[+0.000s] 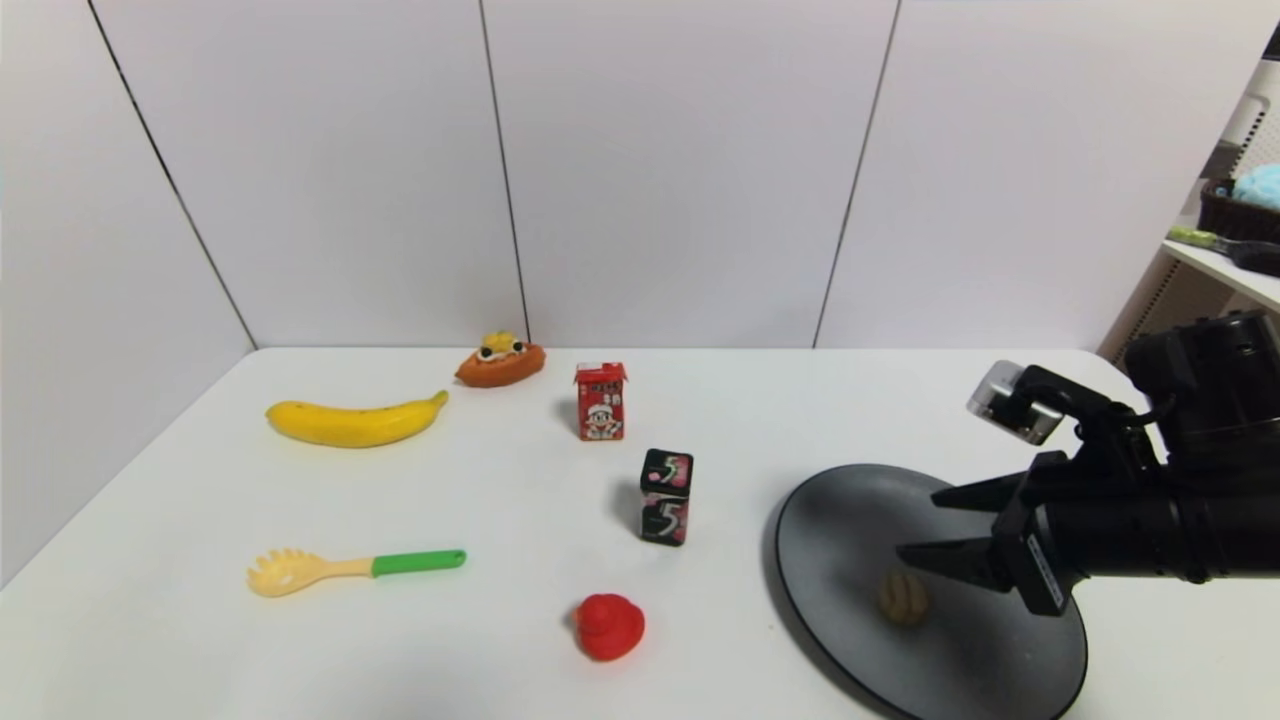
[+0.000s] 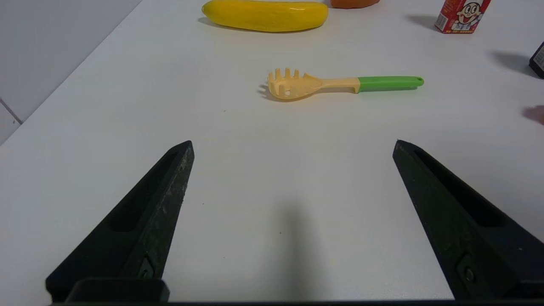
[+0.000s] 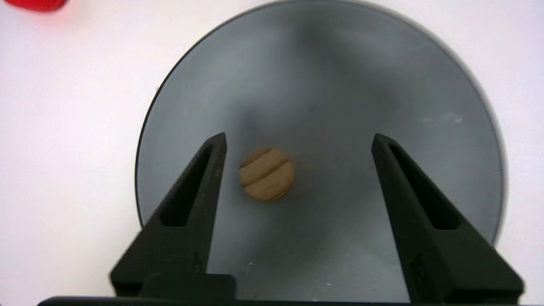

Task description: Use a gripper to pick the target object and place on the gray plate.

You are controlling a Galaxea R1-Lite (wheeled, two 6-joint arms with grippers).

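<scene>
The tan wooden cylinder [image 1: 903, 597] lies on the gray plate [image 1: 830, 520] at the table's right front. In the right wrist view the cylinder [image 3: 267, 174] shows grooves across its face and rests free on the plate [image 3: 425, 106]. My right gripper [image 1: 917, 524] hovers above the plate, open and empty, with the cylinder below and between its fingers, nearer one of them; it also shows in the right wrist view [image 3: 298, 140]. My left gripper [image 2: 293, 142] is open and empty over bare table, out of the head view.
A red duck [image 1: 609, 626] sits left of the plate. A black gum box [image 1: 666, 496], a red milk carton [image 1: 600, 401], a banana [image 1: 355, 420], a toy bread [image 1: 500, 362] and a pasta spoon [image 1: 350, 568] lie across the table. A shelf [image 1: 1225, 260] stands far right.
</scene>
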